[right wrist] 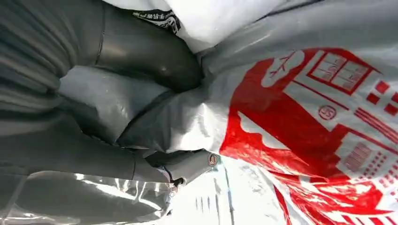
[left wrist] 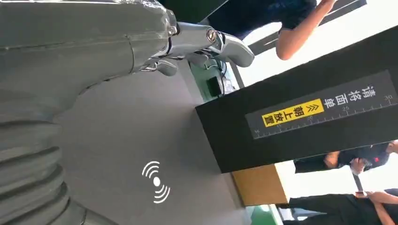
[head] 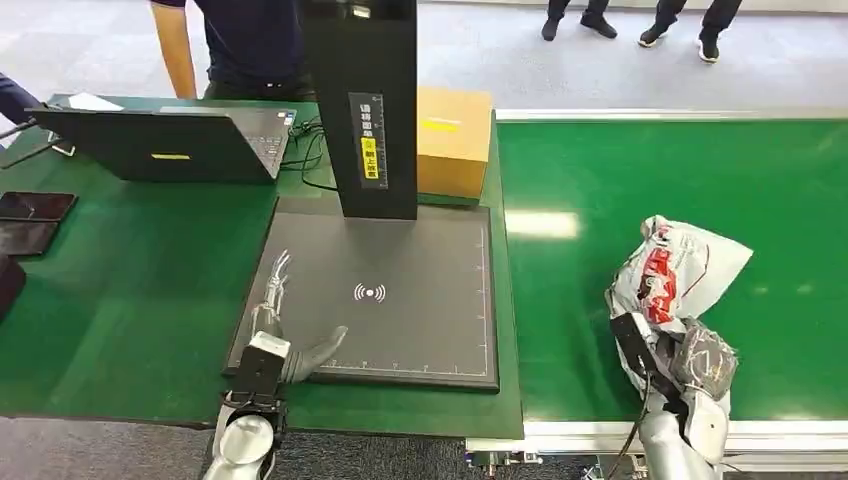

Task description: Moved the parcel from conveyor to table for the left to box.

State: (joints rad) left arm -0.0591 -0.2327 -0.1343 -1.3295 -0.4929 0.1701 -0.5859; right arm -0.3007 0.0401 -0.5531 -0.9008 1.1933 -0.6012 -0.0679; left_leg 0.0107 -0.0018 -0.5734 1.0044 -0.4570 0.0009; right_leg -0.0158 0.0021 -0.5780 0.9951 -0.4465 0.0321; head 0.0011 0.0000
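The parcel [head: 673, 270] is a crumpled white and grey plastic mailer with red print, held up above the green conveyor belt [head: 700, 190] at the right. My right hand [head: 690, 360] grips its near end; in the right wrist view the thumb [right wrist: 145, 49] and fingers [right wrist: 183, 164] press into the parcel's bag [right wrist: 305, 108]. My left hand [head: 285, 335] is open, fingers spread flat over the near left corner of the dark scanner pad [head: 400, 290] on the green table. The same left hand [left wrist: 202, 40] hovers above the pad [left wrist: 141, 140] in its wrist view, holding nothing.
A black scanner post [head: 360, 100] rises behind the pad, with a cardboard box [head: 455, 135] beside it. A laptop [head: 170, 140] and dark phones [head: 30, 215] lie on the table's left. A person [head: 240, 40] stands behind the table; other people's feet [head: 650, 25] are beyond the belt.
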